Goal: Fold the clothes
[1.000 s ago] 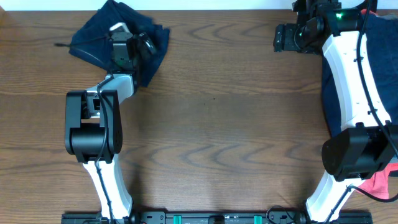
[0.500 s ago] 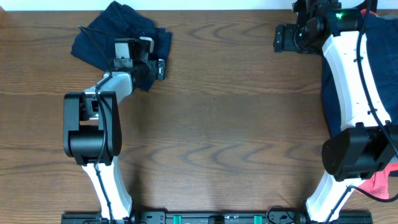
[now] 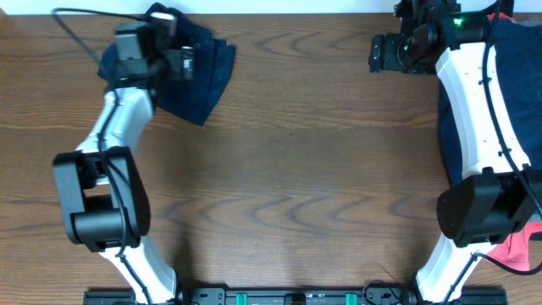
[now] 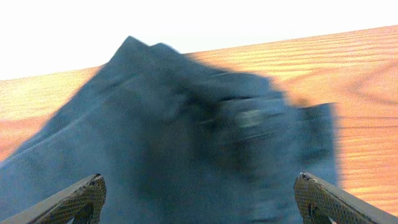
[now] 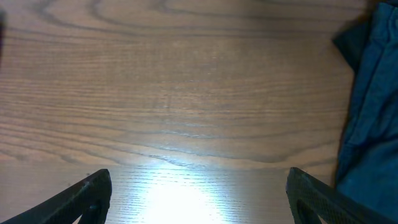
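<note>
A crumpled dark navy garment (image 3: 199,72) lies at the far left corner of the table. It fills the left wrist view (image 4: 186,137). My left gripper (image 3: 188,61) hovers over it, jaws wide open (image 4: 199,199), holding nothing. A pile of dark navy clothes (image 3: 517,93) lies along the right edge, with a coral-red garment (image 3: 521,250) at its near end. The pile's edge shows in the right wrist view (image 5: 373,99). My right gripper (image 3: 377,52) is open and empty (image 5: 199,196) over bare wood at the far right.
The wooden table (image 3: 296,169) spans the view. Its far edge runs just behind the left garment and the right gripper. The arm bases stand at the near edge.
My left arm has swung left and toward the far edge, the gripper now over the navy garment's upper part. The garment has shifted shape slightly. The right arm has barely moved.
</note>
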Controlling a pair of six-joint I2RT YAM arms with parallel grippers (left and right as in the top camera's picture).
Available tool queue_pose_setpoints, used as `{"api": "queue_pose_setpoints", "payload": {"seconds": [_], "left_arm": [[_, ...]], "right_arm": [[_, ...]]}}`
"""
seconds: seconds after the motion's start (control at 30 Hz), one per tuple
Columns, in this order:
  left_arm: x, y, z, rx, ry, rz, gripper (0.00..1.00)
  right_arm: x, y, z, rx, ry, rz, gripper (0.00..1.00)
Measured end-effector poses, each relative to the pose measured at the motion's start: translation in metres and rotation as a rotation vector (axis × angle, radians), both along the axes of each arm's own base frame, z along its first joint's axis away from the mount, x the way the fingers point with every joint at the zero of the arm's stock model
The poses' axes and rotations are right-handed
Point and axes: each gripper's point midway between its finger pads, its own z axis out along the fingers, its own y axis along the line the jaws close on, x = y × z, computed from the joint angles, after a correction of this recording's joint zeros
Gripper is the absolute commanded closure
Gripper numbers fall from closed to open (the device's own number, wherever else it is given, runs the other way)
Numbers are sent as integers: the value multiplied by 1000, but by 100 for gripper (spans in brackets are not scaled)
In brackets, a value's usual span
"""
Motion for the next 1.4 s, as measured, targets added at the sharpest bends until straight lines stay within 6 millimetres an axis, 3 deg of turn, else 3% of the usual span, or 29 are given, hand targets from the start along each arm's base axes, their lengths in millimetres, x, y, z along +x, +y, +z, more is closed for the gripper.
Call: {"api": "queue_pose_setpoints", "payload": {"seconds": [0.13,0.2,0.3,0.4,0.7,1.2,1.4], "left_arm": [[-6,51,-35,1,69,96,2],[-11,66,-59,-4,114,128,2],[-17,73,-91,-13,177,144,2],[-18,71,-106,-16,200,141,2],[-27,80,-125,-123,261,297,2],[-45,91,-122,-342,337,618,2],[-50,92,-121,-363,354,654,2]], "right_arm": [[1,1,1,2,-7,2,12],[3,1,1,1,-14,1,12],[5,4,3,1,-23,6,12],[4,11,3,1,-24,22,12],[3,21,3,2,-25,41,12],[7,21,5,4,-46,41,11],[12,22,8,6,-68,42,10]]}}
